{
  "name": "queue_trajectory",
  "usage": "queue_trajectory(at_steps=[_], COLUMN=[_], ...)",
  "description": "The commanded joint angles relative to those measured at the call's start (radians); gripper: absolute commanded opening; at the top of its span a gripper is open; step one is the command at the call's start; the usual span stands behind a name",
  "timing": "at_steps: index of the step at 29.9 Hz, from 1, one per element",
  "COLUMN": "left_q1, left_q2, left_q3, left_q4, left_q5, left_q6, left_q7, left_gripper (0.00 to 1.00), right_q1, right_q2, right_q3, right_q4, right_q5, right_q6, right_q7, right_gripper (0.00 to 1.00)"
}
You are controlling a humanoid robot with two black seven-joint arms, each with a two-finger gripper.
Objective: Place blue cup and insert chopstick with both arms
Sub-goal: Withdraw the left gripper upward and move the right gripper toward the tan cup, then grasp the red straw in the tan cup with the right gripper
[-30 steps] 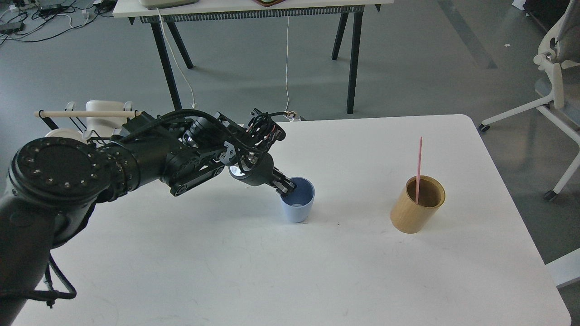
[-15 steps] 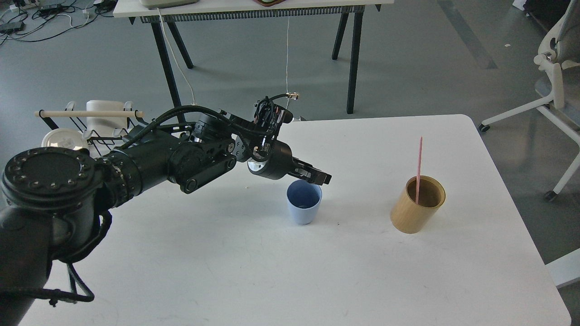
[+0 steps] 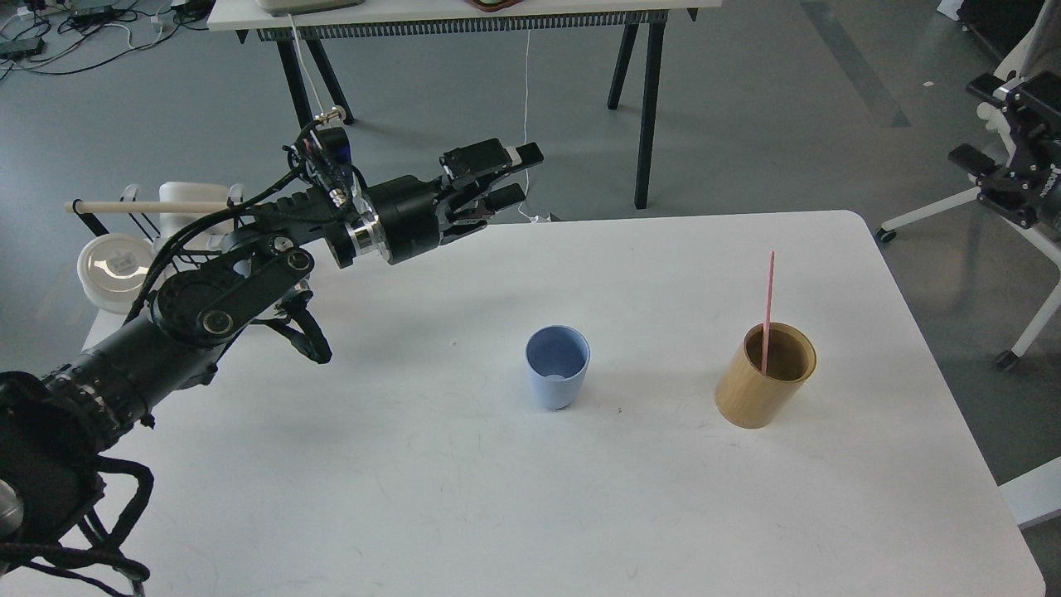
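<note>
The blue cup [image 3: 558,367] stands upright and alone on the white table [image 3: 414,497], near its middle. The pink chopstick [image 3: 768,307] stands tilted inside a tan cylinder [image 3: 763,385] to the right of the cup. My left gripper [image 3: 515,177] is open and empty. It is raised above the table's far edge, up and left of the cup and well apart from it. My right gripper [image 3: 975,121] comes in at the right edge, beyond the table. Its fingers are spread and empty, far above and right of the cylinder.
A black wire rack [image 3: 157,232] with a pale wooden rod [image 3: 149,206] and white dishes [image 3: 116,264] stands off the table's left corner. A dark-legged table [image 3: 464,16] is at the back. A white office chair [image 3: 1024,207] is at the right.
My left gripper let go of the blue cup, rose and drew back up and to the left. The cup stayed upright. My right gripper came into view at the right edge.
</note>
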Motion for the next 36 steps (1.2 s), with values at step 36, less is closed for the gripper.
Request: queue_trajectory(at_steps=[36], left_q1=[0.169], left_q2=[0.036], left_q3=[-0.226], left_q4=[-0.075], left_q5=[-0.094], left_q6=[0.0], left_q7=[0.0], left_gripper=[0.86], right_q1=[-0.074], right_q2=[0.078], right_q3=[-0.326], right_q4=[0.254], right_q5=[-0.661], right_q6=[-0.513], right_q7=[0.0], right_gripper=[0.64])
